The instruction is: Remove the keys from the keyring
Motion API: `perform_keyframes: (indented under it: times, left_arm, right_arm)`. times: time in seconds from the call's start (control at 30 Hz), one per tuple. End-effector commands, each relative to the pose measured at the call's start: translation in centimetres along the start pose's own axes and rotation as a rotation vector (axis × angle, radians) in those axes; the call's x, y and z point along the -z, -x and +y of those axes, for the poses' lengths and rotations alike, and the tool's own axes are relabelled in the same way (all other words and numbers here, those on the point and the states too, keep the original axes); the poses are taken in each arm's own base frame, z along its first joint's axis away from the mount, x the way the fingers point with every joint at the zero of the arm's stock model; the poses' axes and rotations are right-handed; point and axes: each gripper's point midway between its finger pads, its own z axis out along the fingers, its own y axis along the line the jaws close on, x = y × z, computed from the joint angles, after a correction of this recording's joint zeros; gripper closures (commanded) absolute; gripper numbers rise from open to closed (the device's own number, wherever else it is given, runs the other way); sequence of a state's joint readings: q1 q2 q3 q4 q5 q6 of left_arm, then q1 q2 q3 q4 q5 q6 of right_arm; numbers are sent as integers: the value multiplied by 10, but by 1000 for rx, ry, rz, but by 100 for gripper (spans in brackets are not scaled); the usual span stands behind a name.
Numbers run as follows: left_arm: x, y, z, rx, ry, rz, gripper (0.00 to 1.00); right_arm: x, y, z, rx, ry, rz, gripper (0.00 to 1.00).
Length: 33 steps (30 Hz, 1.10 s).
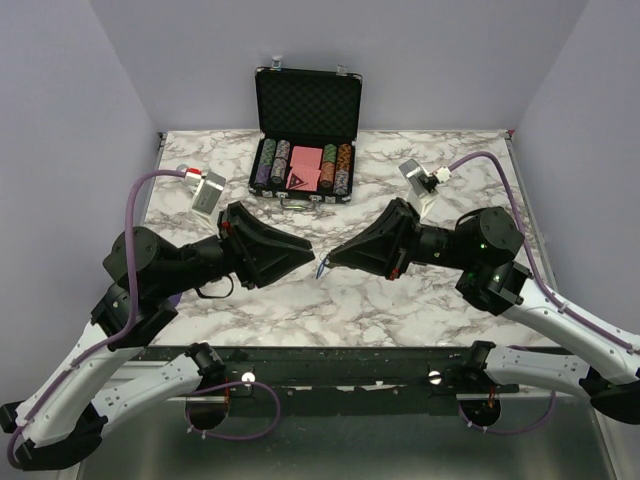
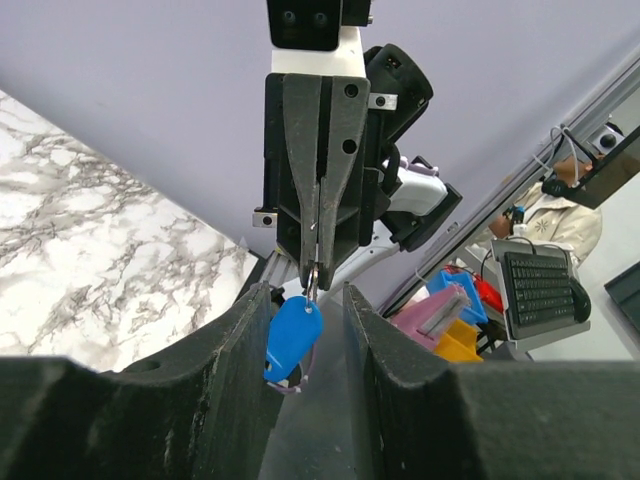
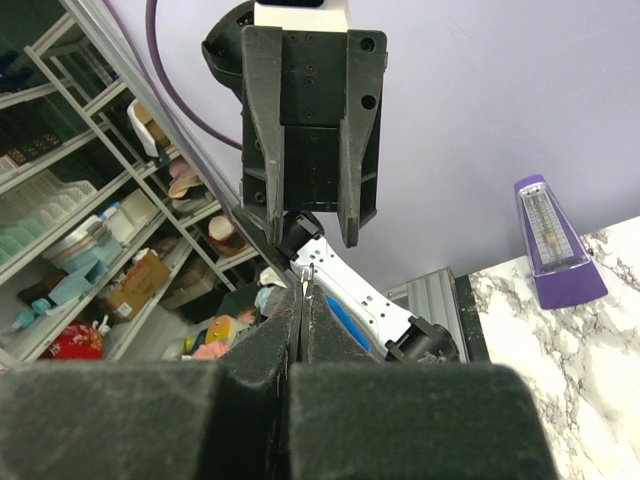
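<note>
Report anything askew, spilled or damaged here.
Nothing stands out. The chip case sits open at the table's far edge, chips in rows. The keyring hangs intact from the shut right gripper, just beyond the fingertips of the open left gripper.

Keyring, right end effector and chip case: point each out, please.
keyring (image 2: pixel 293 338), left wrist view, on the middle of its blue tag.
right end effector (image 2: pixel 313 272), left wrist view, between its closed fingertips, just above the tag.
chip case (image 1: pixel 307 100), top external view, on the open lid's foam lining.
</note>
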<state>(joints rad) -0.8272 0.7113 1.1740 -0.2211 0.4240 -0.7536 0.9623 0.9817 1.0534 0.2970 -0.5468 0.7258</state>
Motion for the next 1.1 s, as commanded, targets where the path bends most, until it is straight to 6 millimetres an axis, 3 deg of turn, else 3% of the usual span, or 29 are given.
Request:
perform_keyframes:
  times: [0.0, 0.23, 0.5, 0.8, 1.07]
  left_arm:
    - [-2, -5, -5, 10, -43, 17, 58]
    - [-8, -7, -6, 14, -51, 25, 58]
    - [-12, -11, -4, 18, -44, 52, 65]
    - [-14, -14, -1, 21, -16, 70, 100]
    - [-9, -20, -5, 2, -5, 129, 100]
  right_arm:
    - [-2, 0, 4, 4, 26, -6, 99]
    - [-2, 2, 1, 7, 14, -22, 99]
    - [-2, 2, 1, 7, 15, -24, 99]
    - [0, -1, 0, 0, 11, -26, 99]
    - [2, -9, -7, 2, -21, 12, 99]
